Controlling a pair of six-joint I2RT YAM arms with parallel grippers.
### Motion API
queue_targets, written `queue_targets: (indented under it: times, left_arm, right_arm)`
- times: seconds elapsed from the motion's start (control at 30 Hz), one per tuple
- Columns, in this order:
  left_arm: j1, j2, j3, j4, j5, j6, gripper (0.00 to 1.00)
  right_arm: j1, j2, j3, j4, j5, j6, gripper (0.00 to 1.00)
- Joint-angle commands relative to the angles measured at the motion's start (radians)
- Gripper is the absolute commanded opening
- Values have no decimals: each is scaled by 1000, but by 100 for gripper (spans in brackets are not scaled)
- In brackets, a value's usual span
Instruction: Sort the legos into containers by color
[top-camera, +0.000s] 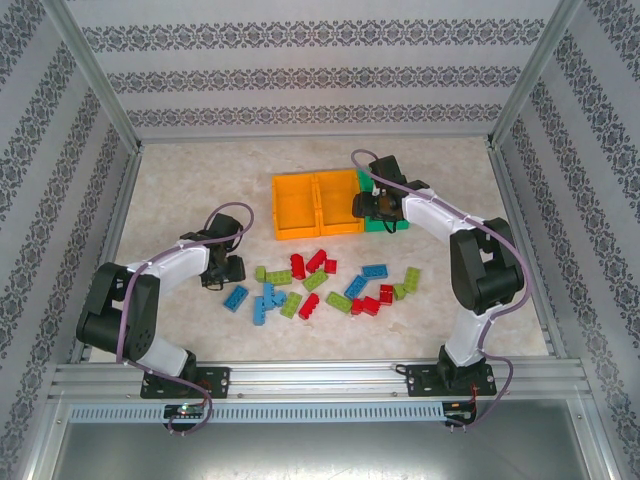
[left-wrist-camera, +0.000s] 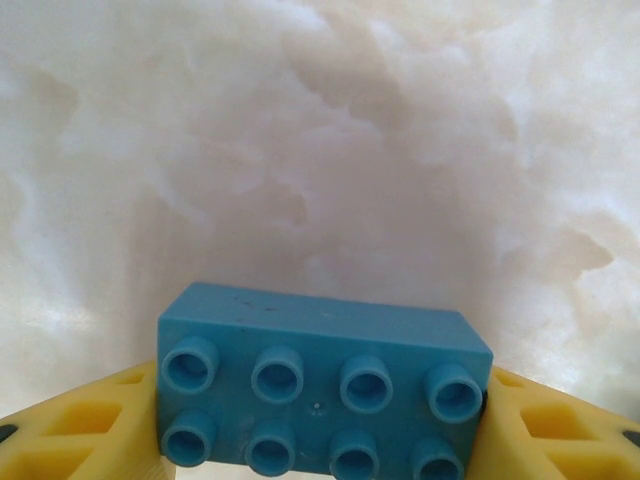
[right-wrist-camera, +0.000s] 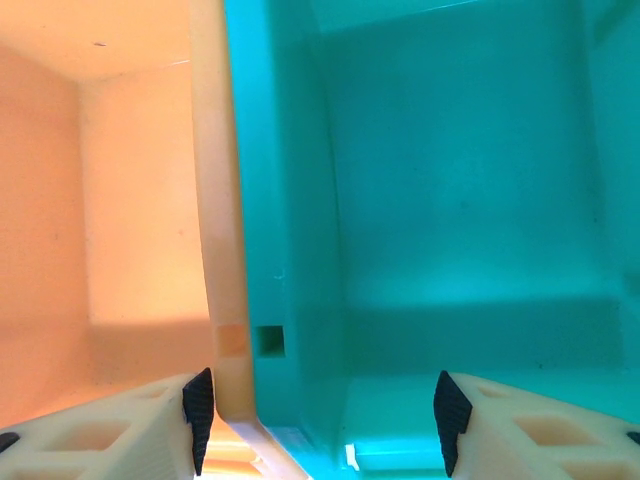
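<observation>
My left gripper (top-camera: 222, 268) hovers at the left end of the brick pile. It is shut on a blue lego (left-wrist-camera: 322, 345), studs toward the camera, clamped between the yellow fingers (left-wrist-camera: 70, 430). Red, blue and lime green legos (top-camera: 318, 282) lie scattered in the middle of the table. Two orange containers (top-camera: 296, 206) and a green container (top-camera: 372, 226) stand joined in a row behind them. My right gripper (top-camera: 380, 208) is down over the green one and open. Its pads (right-wrist-camera: 198, 415) straddle the wall (right-wrist-camera: 218, 200) between the orange bin (right-wrist-camera: 120, 200) and the green bin (right-wrist-camera: 470, 200), holding nothing.
Another blue brick (top-camera: 236, 297) lies just in front of my left gripper. Aluminium frame posts and patterned walls enclose the marble table (top-camera: 180, 190). There is bare table left of the bins and along the front edge.
</observation>
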Motion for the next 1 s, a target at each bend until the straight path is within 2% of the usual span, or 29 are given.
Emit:
queue_targets:
  times: [0.0, 0.27, 0.67, 0.97]
  left_arm:
    - [-11, -12, 7, -33, -21, 9, 44]
    - [-14, -75, 30, -60, -27, 7, 42]
    - [-37, -163, 106, -82, -3, -14, 42]
    - [-68, -210, 149, -56, 19, -26, 41]
  right_arm:
    - [3, -43, -12, 7, -15, 6, 63]
    - [23, 18, 30, -1, -16, -4, 61]
    - [121, 106, 113, -14, -9, 13, 42]
    - [185, 147, 155, -2, -26, 31, 40]
